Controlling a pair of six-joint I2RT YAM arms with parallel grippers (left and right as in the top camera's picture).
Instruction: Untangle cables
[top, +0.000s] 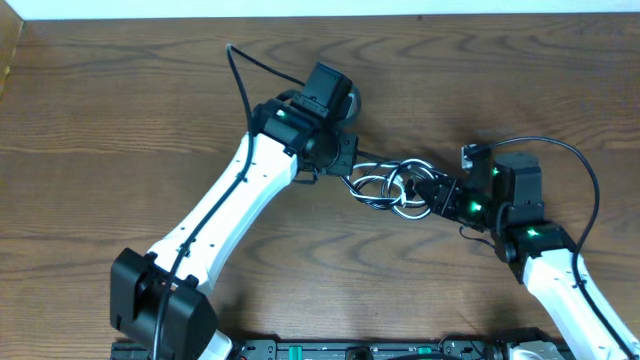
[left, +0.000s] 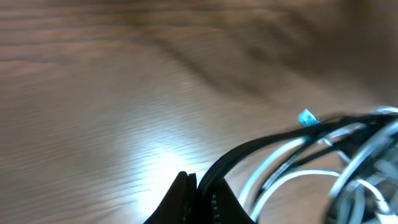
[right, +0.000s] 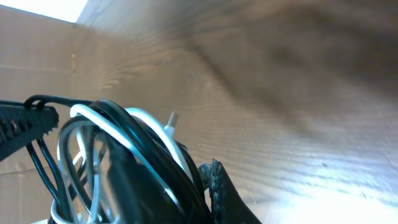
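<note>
A tangle of one black cable (top: 383, 165) and one white cable (top: 405, 208) is held coiled in the air above mid-table between both arms. My left gripper (top: 348, 163) is shut on the black cable at the tangle's left side; in the left wrist view (left: 198, 186) black strands run from the jaws to the right, beside white loops (left: 292, 177). My right gripper (top: 432, 192) is shut on the tangle's right side; in the right wrist view (right: 199, 180) black (right: 134, 162) and white (right: 149, 121) loops are bunched in the jaws. A small white plug (right: 171, 119) sticks out there.
The wooden table (top: 120, 120) has a light edge along the back. Thick black robot wires (top: 585, 170) arc over my left arm (top: 240, 85) and my right arm. A small blue tag (left: 306, 117) sits on the bundle in the left wrist view.
</note>
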